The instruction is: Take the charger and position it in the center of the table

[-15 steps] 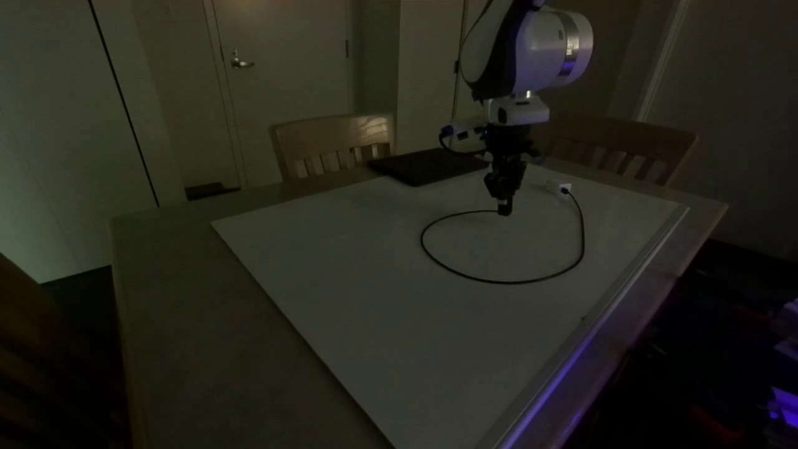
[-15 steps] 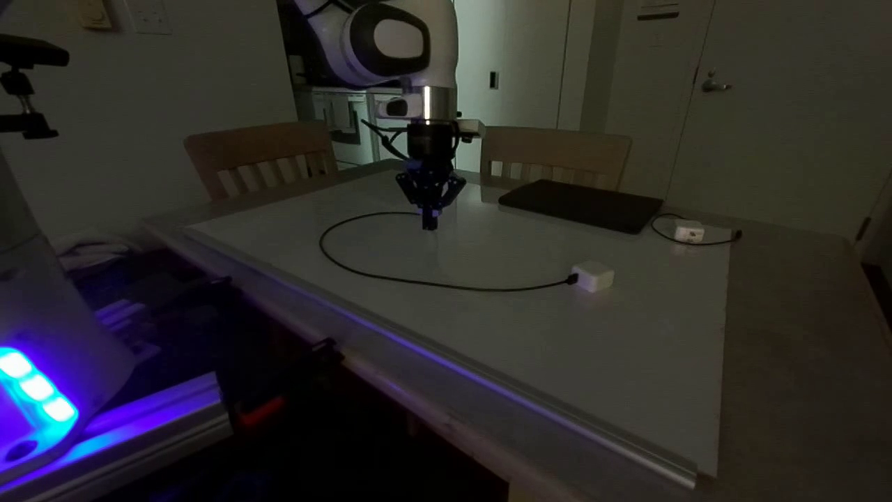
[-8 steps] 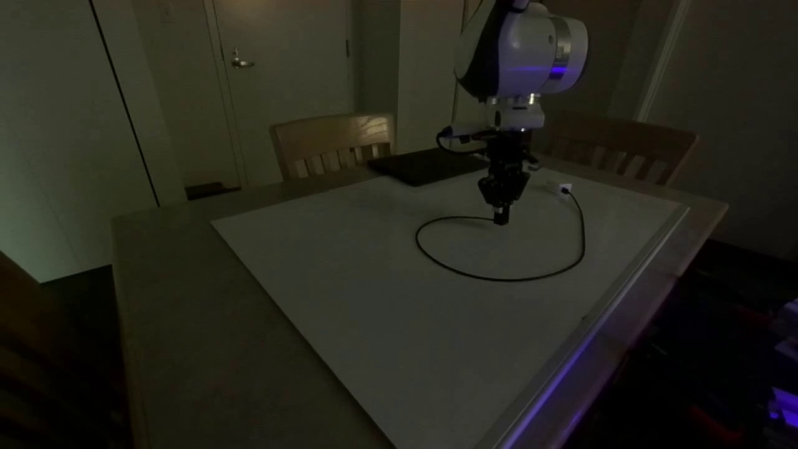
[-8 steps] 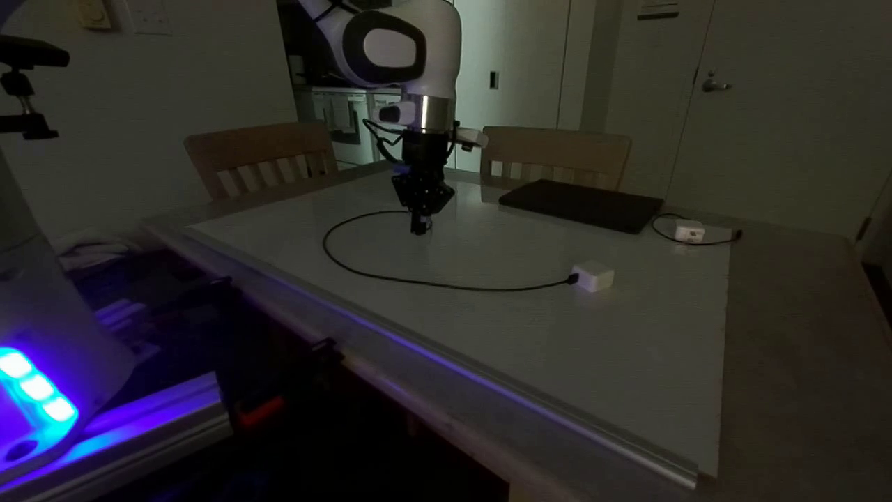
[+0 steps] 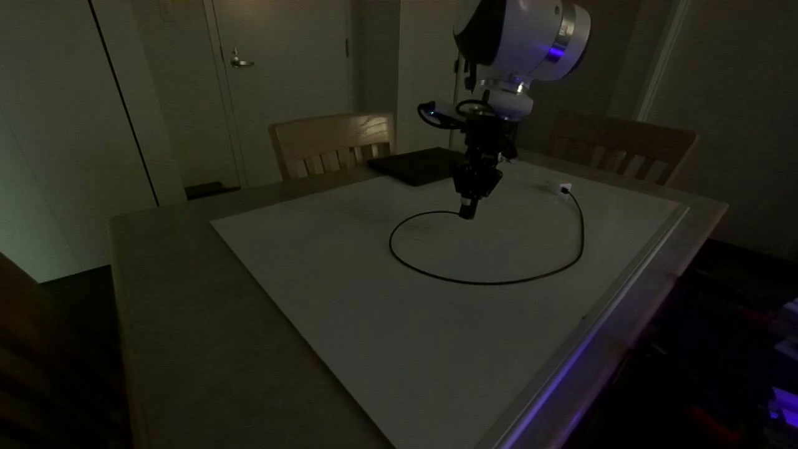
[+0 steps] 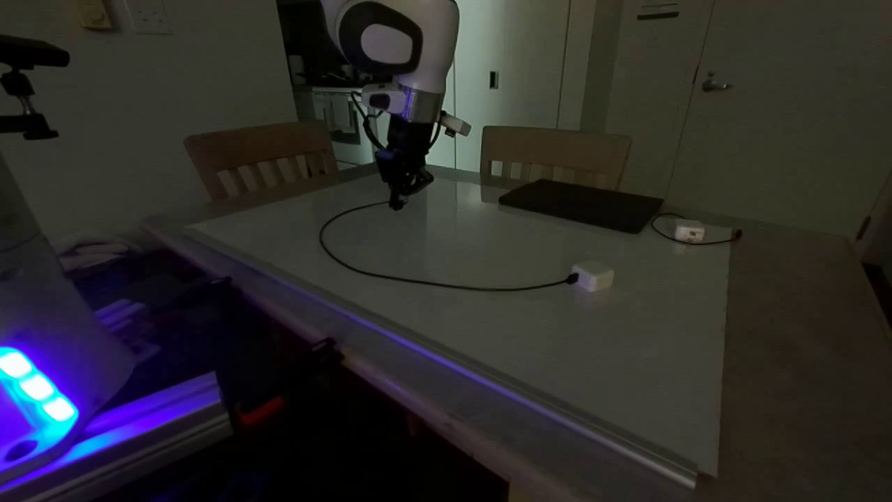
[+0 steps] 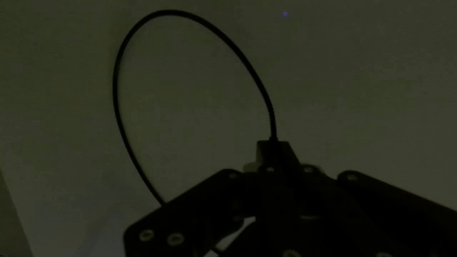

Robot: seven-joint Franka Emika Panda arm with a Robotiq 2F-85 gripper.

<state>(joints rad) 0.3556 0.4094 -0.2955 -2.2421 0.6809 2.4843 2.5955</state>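
Note:
The charger is a long black cable (image 5: 492,284) curving in a wide loop over the pale tabletop (image 5: 374,330). Its whitish plug (image 6: 594,276) rests on the table, still joined to the cable. The cable's free end sits between the tips of my gripper (image 5: 467,212), which is shut on it low over the table. In the wrist view the cable (image 7: 115,85) runs out from the gripper (image 7: 274,146), bends round and passes behind the fingers. The very end of the cable is hidden by the dark fingertips.
A flat dark pad (image 6: 582,206) lies toward the table's far edge. Beside it is another white block (image 6: 688,231) with a short black cable. A metal strip (image 6: 446,355) runs along one side of the white top. Wooden chairs (image 5: 336,137) stand against the table.
My gripper has moved leftward in both exterior views, tilting a little. The held cable end has gone with it, shifting the loop left; the plug has stayed in place.

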